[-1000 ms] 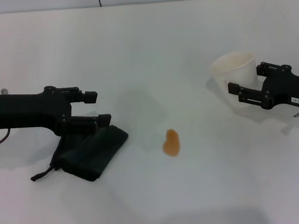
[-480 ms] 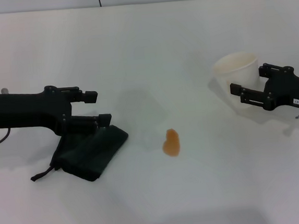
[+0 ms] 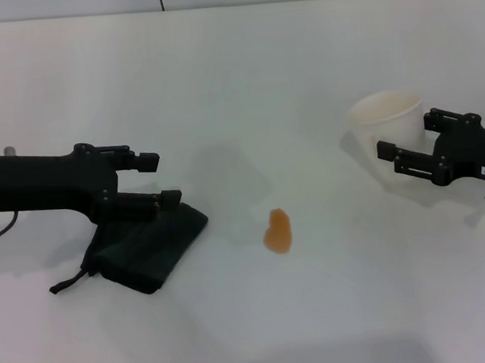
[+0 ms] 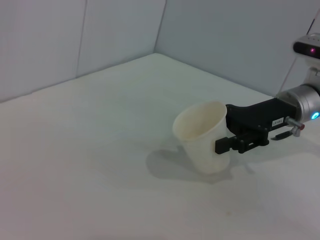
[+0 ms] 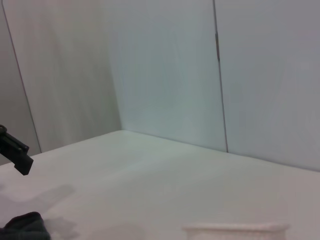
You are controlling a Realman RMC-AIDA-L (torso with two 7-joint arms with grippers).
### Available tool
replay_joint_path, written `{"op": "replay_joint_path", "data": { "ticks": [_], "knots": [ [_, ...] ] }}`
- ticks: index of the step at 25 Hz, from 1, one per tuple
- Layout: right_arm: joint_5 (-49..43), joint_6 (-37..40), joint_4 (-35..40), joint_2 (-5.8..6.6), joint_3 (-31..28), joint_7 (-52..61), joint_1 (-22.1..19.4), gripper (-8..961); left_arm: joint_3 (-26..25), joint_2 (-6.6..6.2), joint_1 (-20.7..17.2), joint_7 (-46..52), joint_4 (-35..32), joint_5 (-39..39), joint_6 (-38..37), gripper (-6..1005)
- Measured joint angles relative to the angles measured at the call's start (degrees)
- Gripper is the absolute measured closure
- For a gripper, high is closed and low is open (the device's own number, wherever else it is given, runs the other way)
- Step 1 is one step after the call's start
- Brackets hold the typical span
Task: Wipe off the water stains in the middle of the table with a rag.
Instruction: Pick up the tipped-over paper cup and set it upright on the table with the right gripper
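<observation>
The white paper cup (image 3: 384,122), at the open right hand (image 3: 386,154), has shifted slightly rightward, while the left hand (image 3: 159,178) is held open just above the dark folded rag (image 3: 151,247), left of the small amber, heart-shaped water stains (image 3: 277,231) on the white tabletop (image 3: 242,79).

- Bright, even overhead light on the white table (image 3: 241,63).
- Soft, faint shadows beside the cup (image 3: 383,118) and rag (image 3: 150,245).
- No glare; slightly soft focus.
</observation>
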State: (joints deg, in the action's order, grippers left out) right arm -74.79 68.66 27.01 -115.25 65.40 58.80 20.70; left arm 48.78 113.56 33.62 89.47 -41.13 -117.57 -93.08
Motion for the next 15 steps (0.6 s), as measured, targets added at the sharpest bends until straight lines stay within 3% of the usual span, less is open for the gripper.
{"op": "replay_joint_path", "data": {
  "ticks": [15],
  "knots": [
    [0.1, 0.0, -0.4, 0.07, -0.6, 0.2, -0.5, 106, 0.0, 0.01, 0.2, 0.0, -0.1, 0.0, 0.0, 217]
  ]
}}
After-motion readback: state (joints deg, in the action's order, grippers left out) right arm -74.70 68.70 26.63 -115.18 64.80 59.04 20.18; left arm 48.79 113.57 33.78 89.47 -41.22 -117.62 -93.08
